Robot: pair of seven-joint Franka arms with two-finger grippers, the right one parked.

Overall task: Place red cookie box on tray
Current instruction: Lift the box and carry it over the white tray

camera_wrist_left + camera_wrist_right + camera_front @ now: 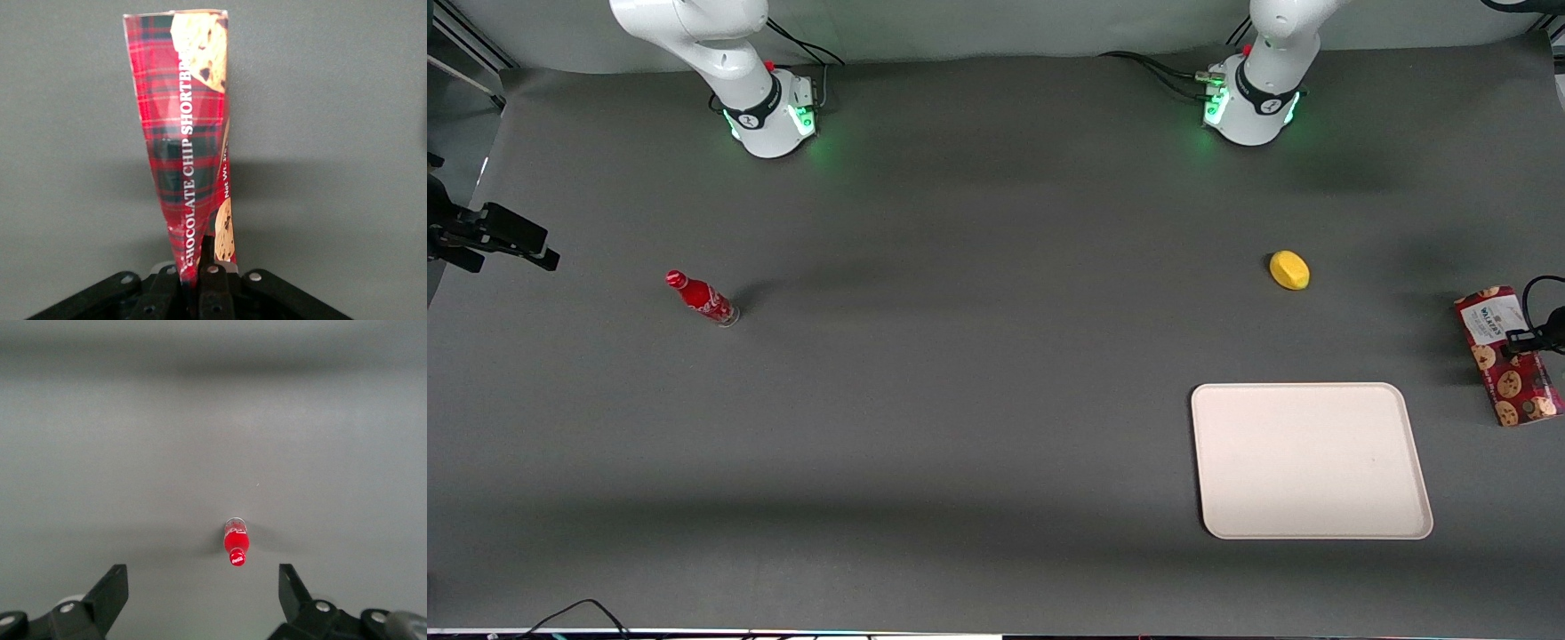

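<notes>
The red cookie box [1507, 356], dark red tartan with chocolate-chip cookies and a white label at one end, sits at the working arm's end of the table. My left gripper [1531, 341] is shut on it, and only the gripper's black tip shows at the frame edge. In the left wrist view the box [187, 133] stretches away from the gripper [200, 267], pinched at its near end between the two fingers. It still rests on the table, which carries a shadow beside it. The cream-white tray [1312, 460] lies flat, nearer the front camera than the box and beside it toward the parked arm.
A yellow lemon [1289, 269] rests farther from the front camera than the tray. A small red bottle [701, 298] stands toward the parked arm's end of the table; the right wrist view also shows the bottle [235, 547]. Grey cloth covers the table.
</notes>
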